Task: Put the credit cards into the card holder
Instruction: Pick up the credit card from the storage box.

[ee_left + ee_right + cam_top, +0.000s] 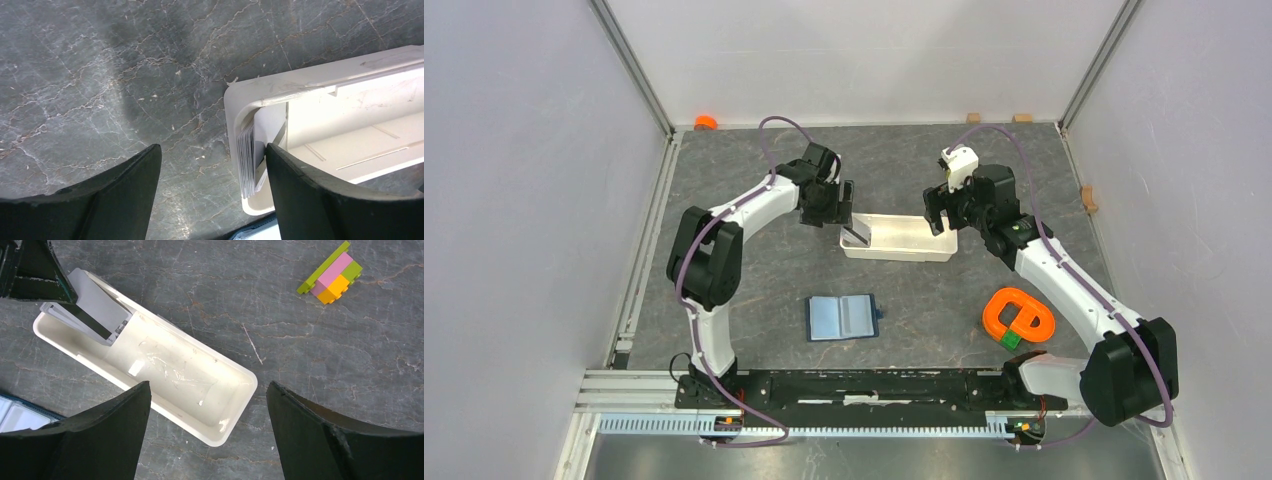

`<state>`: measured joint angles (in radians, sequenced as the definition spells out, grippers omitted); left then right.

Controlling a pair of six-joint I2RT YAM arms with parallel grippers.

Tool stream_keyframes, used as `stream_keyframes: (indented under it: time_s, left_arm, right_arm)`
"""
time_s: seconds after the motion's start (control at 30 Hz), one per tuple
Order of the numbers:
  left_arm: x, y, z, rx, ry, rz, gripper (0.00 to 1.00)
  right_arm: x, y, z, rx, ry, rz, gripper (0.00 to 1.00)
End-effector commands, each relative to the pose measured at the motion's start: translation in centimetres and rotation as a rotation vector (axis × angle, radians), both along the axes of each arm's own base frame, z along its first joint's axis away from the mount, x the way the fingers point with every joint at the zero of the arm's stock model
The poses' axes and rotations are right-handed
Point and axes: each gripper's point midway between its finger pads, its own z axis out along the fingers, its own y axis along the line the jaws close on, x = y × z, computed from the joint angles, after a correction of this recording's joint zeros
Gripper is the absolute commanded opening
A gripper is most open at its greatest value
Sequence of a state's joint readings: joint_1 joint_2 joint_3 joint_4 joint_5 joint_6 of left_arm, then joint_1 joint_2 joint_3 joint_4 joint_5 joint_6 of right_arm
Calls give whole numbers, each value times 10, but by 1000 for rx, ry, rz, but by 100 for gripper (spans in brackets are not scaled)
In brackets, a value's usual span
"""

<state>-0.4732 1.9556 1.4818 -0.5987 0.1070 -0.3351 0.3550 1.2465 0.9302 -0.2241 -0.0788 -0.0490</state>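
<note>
My left gripper [212,150] is spread wide and has hold of nothing. Its fingers hang either side of the end wall of the white tray [235,100], one over bare table, the other over the tray's inside. Between them the credit cards [247,160] stand on edge in a small stack, leaning against that end wall inside the tray. My right gripper [208,385] is just as wide open and empty, hovering above the tray's other end. The card holder [842,317] lies unfolded on the table [754,290], pale pockets up, well apart from the tray and nearer the arm bases. The tabletop is dark grey with pale marble veins. Plain pale walls [524,200] close it in on three sides. A coloured block stack [332,275] sits off to one side.
</note>
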Motion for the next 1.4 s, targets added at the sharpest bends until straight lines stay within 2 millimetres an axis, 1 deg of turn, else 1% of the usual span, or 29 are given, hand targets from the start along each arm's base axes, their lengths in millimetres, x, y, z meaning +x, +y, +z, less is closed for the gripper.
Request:
stream_keyframes:
  time_s: [0.0,0.07,0.23,0.3,0.37,0.57,0.7,0.77,0.93,1.07,1.17,1.2,1.23,1.27,1.37]
  left_arm:
    - [1,7,22,-6,-57,-29,79]
    - [-1,6,24,-16,-55,-33,72]
    - [-4,6,26,-23,-55,-42,65]
    - [-4,5,28,-27,-59,-42,60]
    - [-5,5,30,-32,-60,-40,58]
    - [-6,5,34,-42,-66,-43,49]
    - [-8,2,36,-58,-69,-53,36]
    - [-8,1,38,-67,-74,-56,34]
    - [-10,-2,41,-90,-72,-66,19]
    - [-12,-4,41,-100,-66,-71,12]
    - [-13,-3,45,-104,-73,-71,2]
    - [-13,-3,48,-107,-78,-71,2]
    - [-19,-10,50,-112,-79,-90,2]
    - [-15,-4,55,-120,-88,-76,2]
    - [-19,-8,70,-156,-115,-108,2]
  right_arm:
    - [4,3,11,28,-37,2,89]
    - [4,3,11,29,-36,3,89]
    - [4,3,9,28,-29,6,89]
    - [4,4,10,31,-31,9,89]
    - [4,4,10,31,-30,11,89]
    - [3,5,9,30,-26,15,89]
    - [3,5,9,31,-26,17,89]
    - [4,5,9,30,-26,16,89]
    - [4,5,8,28,-23,16,88]
    - [4,5,8,27,-25,14,88]
    - [4,5,8,27,-23,14,88]
    - [4,5,9,28,-25,14,89]
    - [4,4,9,27,-26,14,89]
    - [4,4,11,27,-30,12,88]
    - [4,3,18,30,-51,7,88]
